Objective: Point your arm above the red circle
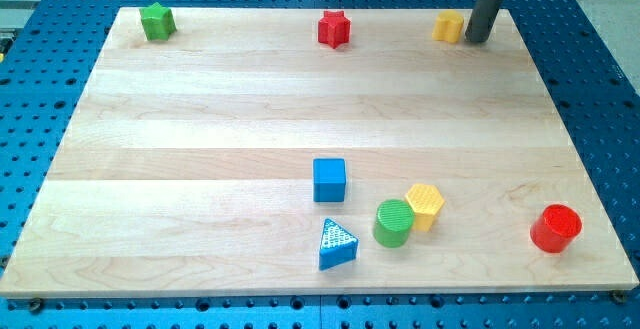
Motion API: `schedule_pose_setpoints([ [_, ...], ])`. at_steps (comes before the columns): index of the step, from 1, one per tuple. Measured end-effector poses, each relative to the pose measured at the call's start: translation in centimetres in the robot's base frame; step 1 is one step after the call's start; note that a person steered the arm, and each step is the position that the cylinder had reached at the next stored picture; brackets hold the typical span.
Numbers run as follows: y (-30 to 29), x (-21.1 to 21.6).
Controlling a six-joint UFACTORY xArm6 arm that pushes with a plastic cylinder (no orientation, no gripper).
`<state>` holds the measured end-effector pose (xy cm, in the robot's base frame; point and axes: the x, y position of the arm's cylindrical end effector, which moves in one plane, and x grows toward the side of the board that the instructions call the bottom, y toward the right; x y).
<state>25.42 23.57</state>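
Eight small blocks sit on the wooden table (200,109), which rests on a blue board full of little holes (30,119). Going from left to right, first comes a green star (157,21) in the upper left of the frame, close to the top edge of the table. Next is a red star (334,29) at the top middle. Lower down, near the middle of the bottom half, there is a blue cube (329,180), and just below it a blue triangle (336,244) close to the bottom edge. Beside the triangle on its right stands a green cylinder (393,222), and it touches a yellow hexagon (425,206) sitting just up and to the right of it. At the top right is one more yellow block (449,26); its shape is hard to make out. So there are two green, two red, two blue and two yellow blocks. The tool is a plain dark rod with nothing to open or close and it holds nothing. My tip (477,39) is down on the table at the upper right of the frame, just beside the right side of that yellow block. The red circle (556,228) is at the lower right of the frame, near the right edge of the table, well apart from my tip.
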Motion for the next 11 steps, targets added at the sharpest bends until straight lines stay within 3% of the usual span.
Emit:
schedule_pose_setpoints([
  [2,0.9,12.9],
  [7,0.3,15.8],
  [9,1.5,22.7],
  [11,-4.6,32.3],
])
